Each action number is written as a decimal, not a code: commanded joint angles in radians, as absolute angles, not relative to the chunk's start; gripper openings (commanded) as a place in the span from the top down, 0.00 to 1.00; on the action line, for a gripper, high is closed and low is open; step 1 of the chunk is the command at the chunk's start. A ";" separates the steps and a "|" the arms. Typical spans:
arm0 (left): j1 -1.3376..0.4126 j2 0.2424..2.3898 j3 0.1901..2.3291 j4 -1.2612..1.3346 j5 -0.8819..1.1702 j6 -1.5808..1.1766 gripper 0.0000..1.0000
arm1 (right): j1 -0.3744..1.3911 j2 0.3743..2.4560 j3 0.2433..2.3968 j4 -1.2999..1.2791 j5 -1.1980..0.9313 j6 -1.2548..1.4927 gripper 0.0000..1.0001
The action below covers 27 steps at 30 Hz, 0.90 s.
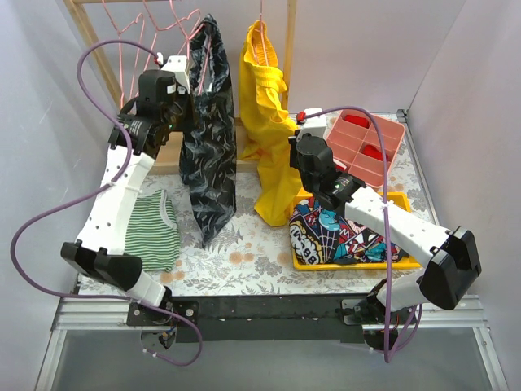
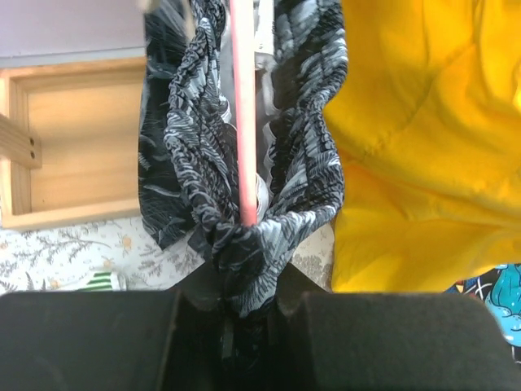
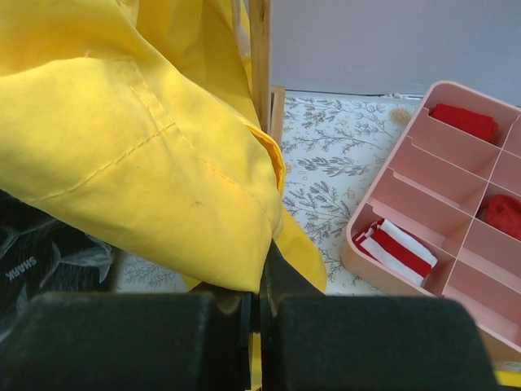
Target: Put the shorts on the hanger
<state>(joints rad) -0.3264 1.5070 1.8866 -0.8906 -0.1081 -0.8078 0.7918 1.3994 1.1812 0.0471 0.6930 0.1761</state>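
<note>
The shorts (image 1: 210, 163), black with a pale grey shark print, hang in a long fold from the top of the rack down to the table. My left gripper (image 1: 186, 75) is raised at the rack and is shut on a bunched part of the shorts (image 2: 203, 163). In the left wrist view, my left gripper (image 2: 240, 297) has a pink hanger wire (image 2: 244, 106) running straight down into the pinched fabric. The pink hanger (image 1: 194, 37) shows by the top of the shorts. My right gripper (image 1: 299, 145) (image 3: 262, 281) is shut on the hem of the yellow garment (image 3: 122, 122).
The yellow garment (image 1: 264, 122) hangs right of the shorts. The wooden rack frame (image 1: 91, 41) holds more pink hangers (image 1: 134, 45). A pink compartment tray (image 1: 392, 134) holds red items. A yellow bin (image 1: 400, 198) holds the spider-web cloth (image 1: 334, 232). A green striped garment (image 1: 155, 228) lies at the left.
</note>
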 commanded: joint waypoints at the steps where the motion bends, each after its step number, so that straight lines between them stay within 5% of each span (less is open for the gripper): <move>1: -0.301 1.552 2.045 -0.868 -0.054 -0.772 1.00 | 0.787 1.373 1.200 0.067 0.690 0.167 0.99; 14: -0.290 1.713 2.282 -0.907 -0.028 -0.741 1.00 | 0.784 1.365 1.189 0.068 0.683 0.156 0.99; 27: -0.288 1.809 2.287 -0.905 -0.006 -0.756 1.00 | 0.782 1.368 1.190 0.055 0.670 0.163 0.99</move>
